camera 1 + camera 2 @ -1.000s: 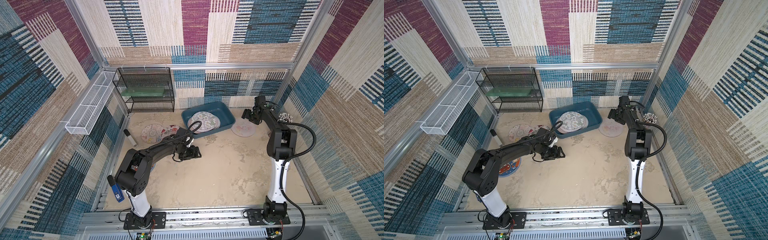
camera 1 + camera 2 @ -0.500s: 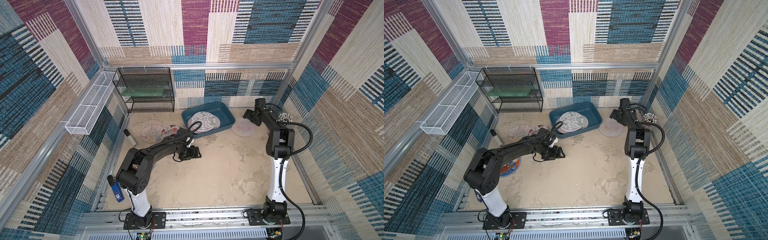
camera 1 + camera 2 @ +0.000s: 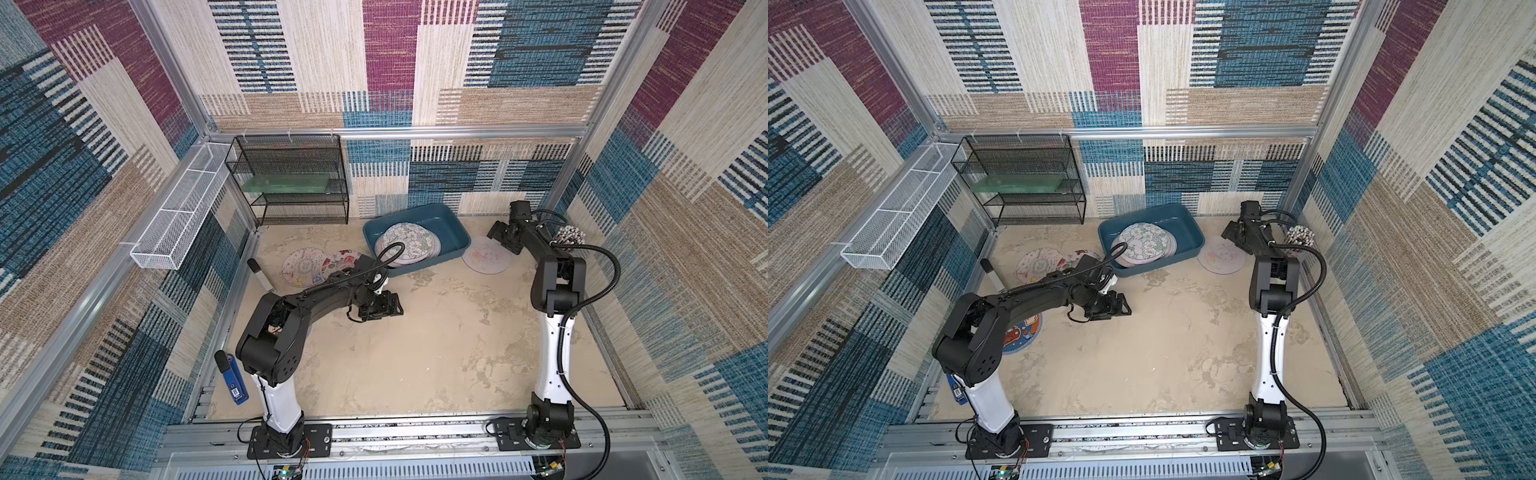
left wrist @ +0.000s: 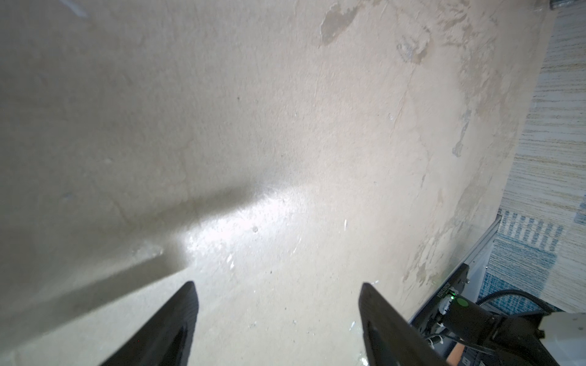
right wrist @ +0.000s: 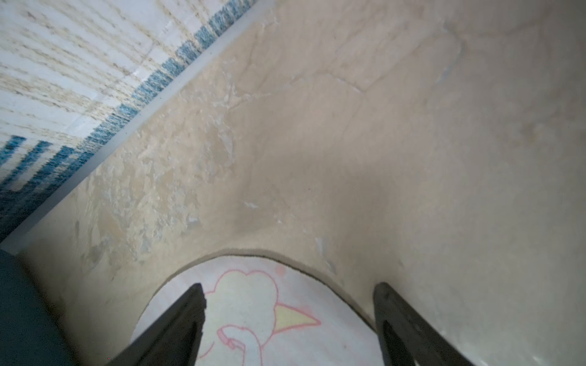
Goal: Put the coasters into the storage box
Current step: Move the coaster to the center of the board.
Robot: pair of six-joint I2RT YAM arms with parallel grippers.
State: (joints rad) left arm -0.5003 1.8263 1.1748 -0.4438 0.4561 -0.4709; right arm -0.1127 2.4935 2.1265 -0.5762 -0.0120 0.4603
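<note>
The teal storage box (image 3: 456, 227) stands at the back and holds a stack of floral coasters (image 3: 409, 242). A pale pink coaster (image 3: 484, 258) lies flat on the floor right of the box. My right gripper (image 3: 502, 243) hangs open just over its far edge, and its cartoon print (image 5: 253, 317) shows between the fingers. Two more coasters (image 3: 301, 266) (image 3: 344, 261) lie left of the box. A dark blue coaster (image 3: 1022, 332) peeks out under the left arm. My left gripper (image 3: 397, 306) is open and empty above bare floor (image 4: 276, 285).
A black wire rack (image 3: 291, 178) stands at the back left, and a white mesh basket (image 3: 178, 216) hangs on the left wall. A blue tool (image 3: 232, 378) and a white marker (image 3: 261, 276) lie along the left edge. A speckled bundle (image 3: 570, 239) sits by the right wall.
The right gripper has come down slightly toward the pale pink coaster. The left arm has moved only slightly.
</note>
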